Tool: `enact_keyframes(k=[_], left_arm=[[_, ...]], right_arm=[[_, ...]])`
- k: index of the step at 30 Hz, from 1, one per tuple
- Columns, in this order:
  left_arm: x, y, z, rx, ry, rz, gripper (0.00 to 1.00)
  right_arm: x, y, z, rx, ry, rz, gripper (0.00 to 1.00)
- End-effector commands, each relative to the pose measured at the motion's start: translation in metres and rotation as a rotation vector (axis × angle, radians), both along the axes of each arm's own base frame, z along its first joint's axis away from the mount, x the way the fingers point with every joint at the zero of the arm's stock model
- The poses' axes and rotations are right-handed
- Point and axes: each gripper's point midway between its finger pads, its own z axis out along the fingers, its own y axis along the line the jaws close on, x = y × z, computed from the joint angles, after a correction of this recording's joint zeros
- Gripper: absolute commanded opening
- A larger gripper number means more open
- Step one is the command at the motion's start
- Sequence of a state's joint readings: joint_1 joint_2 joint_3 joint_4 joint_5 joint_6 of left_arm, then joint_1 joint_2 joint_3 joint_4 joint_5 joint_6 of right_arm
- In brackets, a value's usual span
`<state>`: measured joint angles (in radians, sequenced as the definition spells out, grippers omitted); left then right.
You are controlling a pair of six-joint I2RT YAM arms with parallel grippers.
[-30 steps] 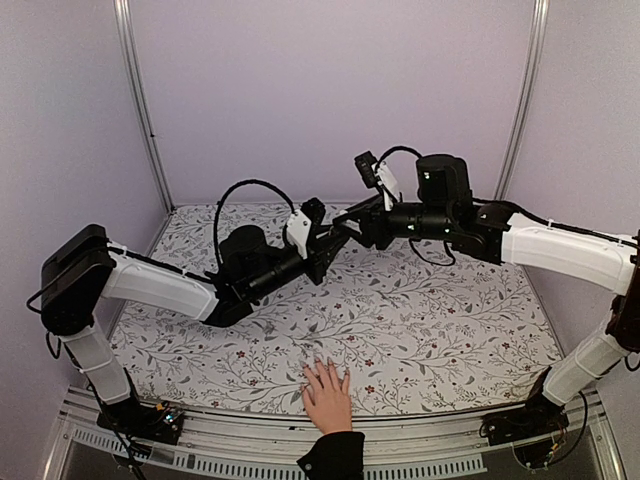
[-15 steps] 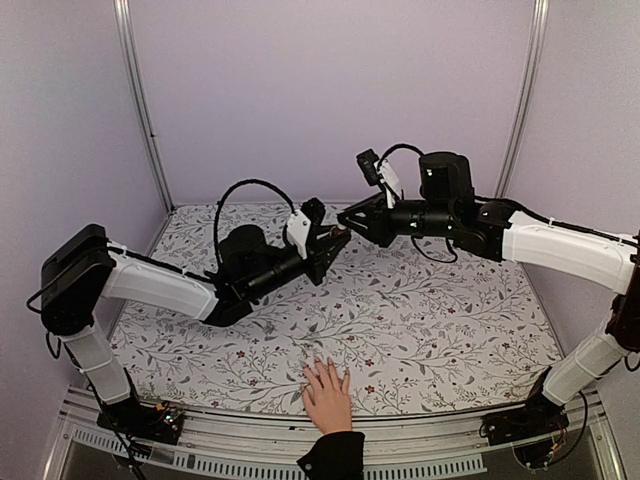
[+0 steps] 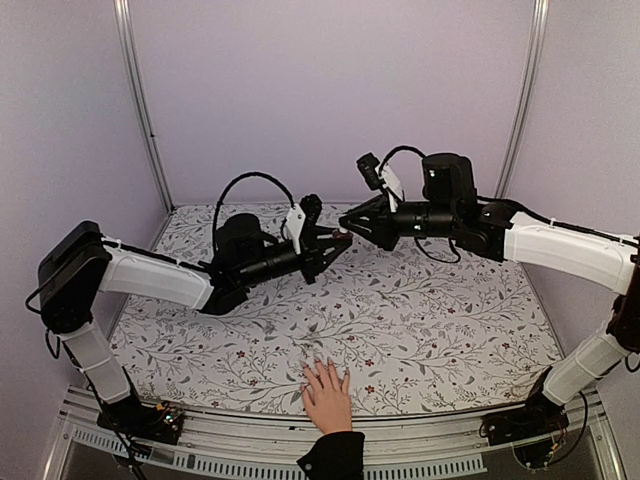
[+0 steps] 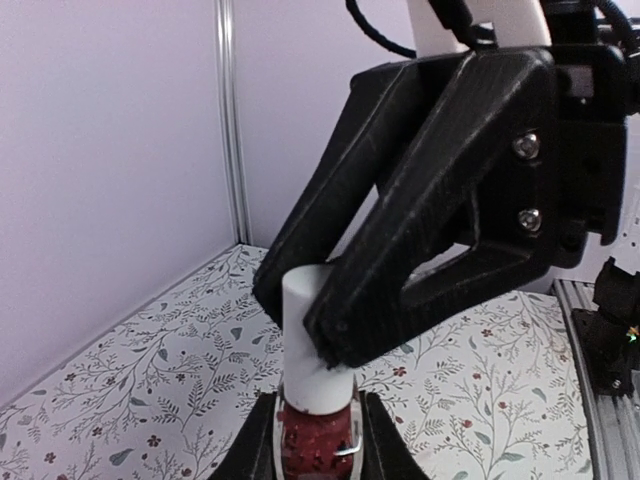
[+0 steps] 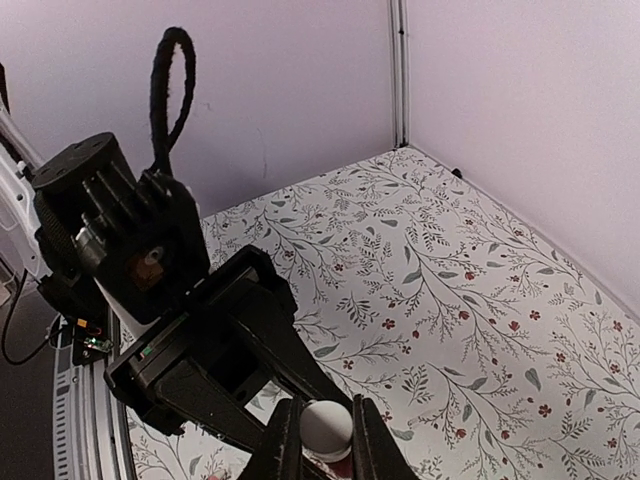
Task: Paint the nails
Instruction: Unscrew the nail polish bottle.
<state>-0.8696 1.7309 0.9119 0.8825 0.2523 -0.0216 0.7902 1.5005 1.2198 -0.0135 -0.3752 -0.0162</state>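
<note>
No readable lettering (the bottle (image 4: 316, 447) shows none).

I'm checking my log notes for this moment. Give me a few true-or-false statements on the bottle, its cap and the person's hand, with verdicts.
1. The left tool grips the dark-red bottle. True.
2. The right tool has a finger on either side of the white cap. True.
3. The bottle stands on the table. False: it is held in the air above the table.
4. The hand lies by the back wall. False: it rests palm down at the near edge, between the arm bases.
5. The cap has been taken off. False: it sits on the bottle.
</note>
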Motion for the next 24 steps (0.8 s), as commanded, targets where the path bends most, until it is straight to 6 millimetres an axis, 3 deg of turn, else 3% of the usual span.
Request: enact_keyframes(k=[1, 8, 24], left_arm=[[-0.028, -0.006, 0.022, -0.046, -0.008, -0.203, 0.0], [-0.088, 0.014, 0.038, -0.105, -0.035, -0.69, 0.0], [-0.127, 0.032, 0.046, -0.112, -0.016, -1.004, 0.0]], right_arm=[[-0.05, 0.011, 0.006, 0.016, -0.024, 0.239, 0.08], [-0.078, 0.011, 0.006, 0.008, -0.053, 0.393, 0.06], [-0.125, 0.012, 0.013, 0.039, -0.092, 0.628, 0.04]])
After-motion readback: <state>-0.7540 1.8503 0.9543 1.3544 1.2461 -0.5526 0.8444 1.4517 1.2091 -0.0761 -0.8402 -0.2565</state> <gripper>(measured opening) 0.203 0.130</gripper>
